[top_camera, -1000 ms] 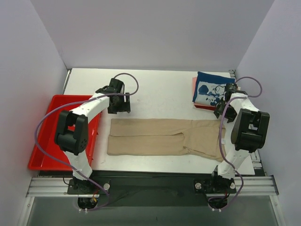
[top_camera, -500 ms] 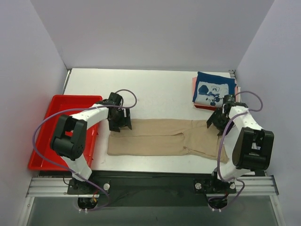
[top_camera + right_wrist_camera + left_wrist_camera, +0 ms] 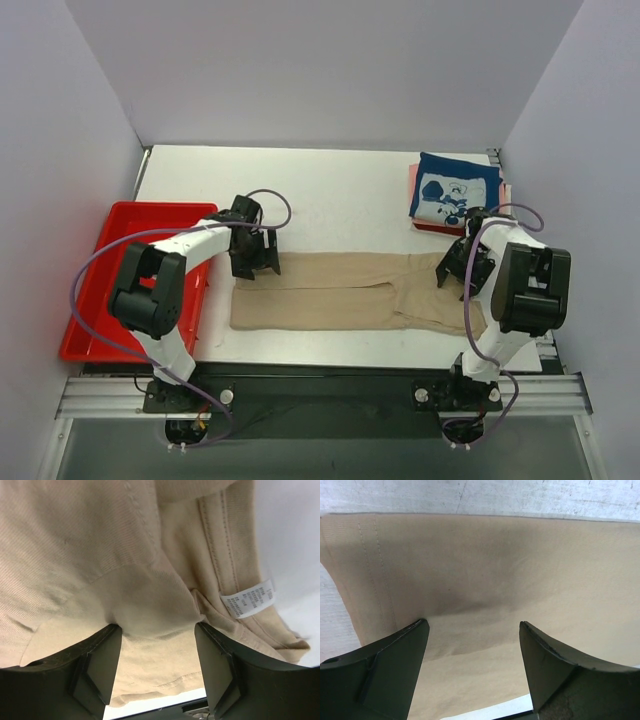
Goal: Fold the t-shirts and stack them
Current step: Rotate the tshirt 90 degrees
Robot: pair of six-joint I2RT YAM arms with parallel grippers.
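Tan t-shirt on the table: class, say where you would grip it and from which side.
The tan t-shirt lies flat as a long strip, so probably pinch the cloth around the middle of its width, near each end, coming straight down. The left gripper and right gripper stand open there.

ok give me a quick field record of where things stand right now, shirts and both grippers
tan t-shirt: folded into a long band, flat on the table
stack: navy t-shirt on top, edges of a pink t-shirt and a red t-shirt beneath, far right corner
left gripper: open, low over the tan shirt's left end
right gripper: open, at its right end, cloth between the fingers
red tray: far left, beside the left arm
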